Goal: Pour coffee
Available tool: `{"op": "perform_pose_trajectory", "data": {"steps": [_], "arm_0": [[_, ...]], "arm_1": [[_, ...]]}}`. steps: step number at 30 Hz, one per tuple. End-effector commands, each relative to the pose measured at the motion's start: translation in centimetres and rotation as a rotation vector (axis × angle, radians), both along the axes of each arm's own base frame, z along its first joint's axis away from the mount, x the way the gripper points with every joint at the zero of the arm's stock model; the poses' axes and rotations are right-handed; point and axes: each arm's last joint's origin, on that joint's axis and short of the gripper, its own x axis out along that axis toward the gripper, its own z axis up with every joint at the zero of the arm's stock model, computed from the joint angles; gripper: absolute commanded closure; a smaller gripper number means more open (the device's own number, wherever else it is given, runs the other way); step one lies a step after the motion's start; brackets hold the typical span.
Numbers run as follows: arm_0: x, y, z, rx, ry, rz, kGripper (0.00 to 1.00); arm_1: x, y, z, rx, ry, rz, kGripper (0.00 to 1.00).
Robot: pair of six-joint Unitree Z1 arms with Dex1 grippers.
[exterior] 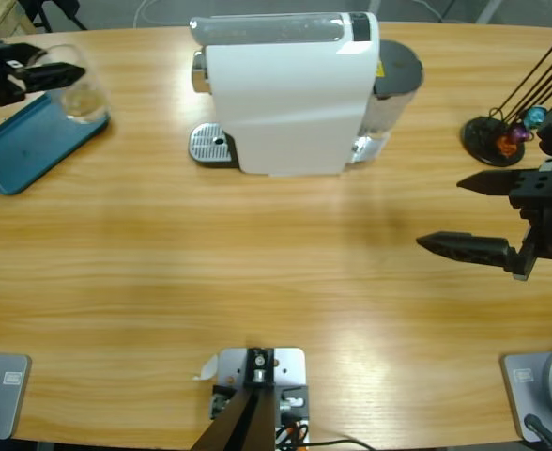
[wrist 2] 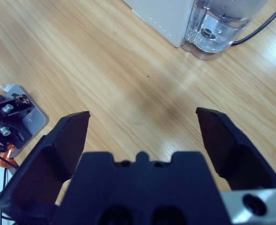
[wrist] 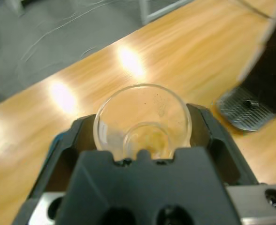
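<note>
Left wrist view showed the left gripper (wrist: 142,140) clenched around a clear glass (wrist: 142,119) at the table's (exterior: 257,282) far left corner, above a blue tray (exterior: 23,150). Some pale coffee (exterior: 86,101) sat inside it. The right gripper (exterior: 464,214) hovered released near the right edge.

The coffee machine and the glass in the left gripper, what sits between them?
Only bare table, per the high view, between the coffee machine and the glass in the left gripper.

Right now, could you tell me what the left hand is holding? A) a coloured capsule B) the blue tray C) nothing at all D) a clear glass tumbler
D: the left hand is shut on the clear glass tumbler, which sits between its jaws in the left wrist view; in the high view the tumbler is at the edge of the blue tray.
</note>
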Motion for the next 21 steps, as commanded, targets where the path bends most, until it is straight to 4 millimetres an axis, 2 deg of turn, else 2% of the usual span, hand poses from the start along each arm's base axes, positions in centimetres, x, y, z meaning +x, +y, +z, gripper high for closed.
{"op": "perform_pose_trajectory", "data": {"steps": [1,10,21], "arm_0": [[-1.6,2.1,-0.7,0.063,0.011,0.309,1.000],[0.0,3.2,-3.3,0.115,0.094,0.412,1.000],[2.8,4.3,-6.8,0.130,0.091,0.490,1.000]], "arm_1": [[0.0,-0.1,-0.8,-0.014,0.018,0.007,0.000],[-0.3,-0.3,-0.7,-0.005,0.010,0.007,0.000],[0.1,0.0,-0.8,-0.013,0.025,0.008,0.000]]}}
